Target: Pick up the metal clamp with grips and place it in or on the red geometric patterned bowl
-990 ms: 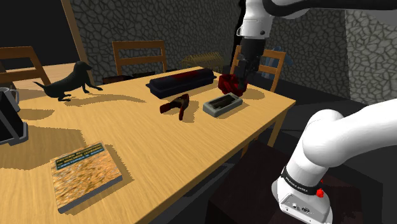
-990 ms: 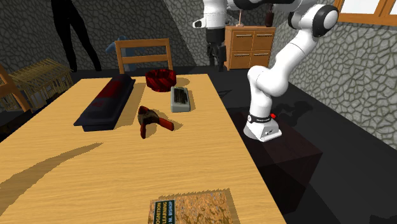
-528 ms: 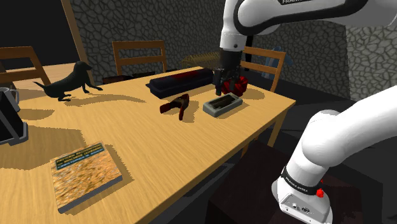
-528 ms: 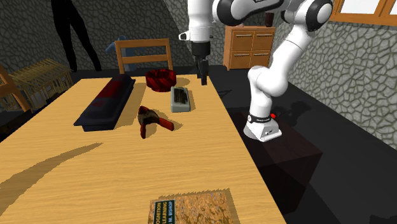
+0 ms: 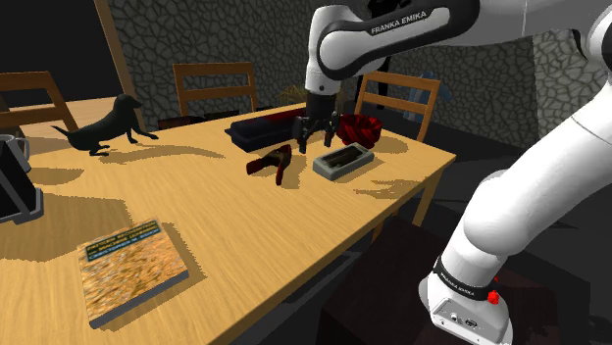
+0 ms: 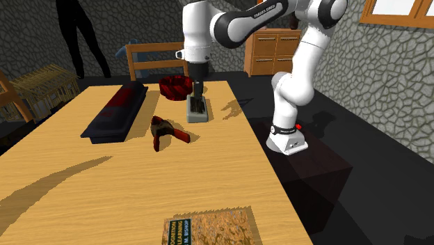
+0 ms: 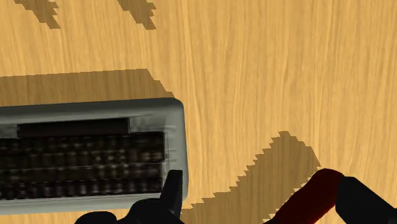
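Lying on the wooden bench [image 5: 196, 216], the clamp [image 5: 273, 162] with dark red grips is found near the grey tray [image 5: 343, 160] and well apart from the red bowl [image 5: 361, 127], so it is judged as not yet picked up. The pincer [image 5: 316, 139] is held above the bench, over the gap between clamp and tray. Its fingers are spread apart and nothing is clasped, presumably so that they can be brought down around the clamp.
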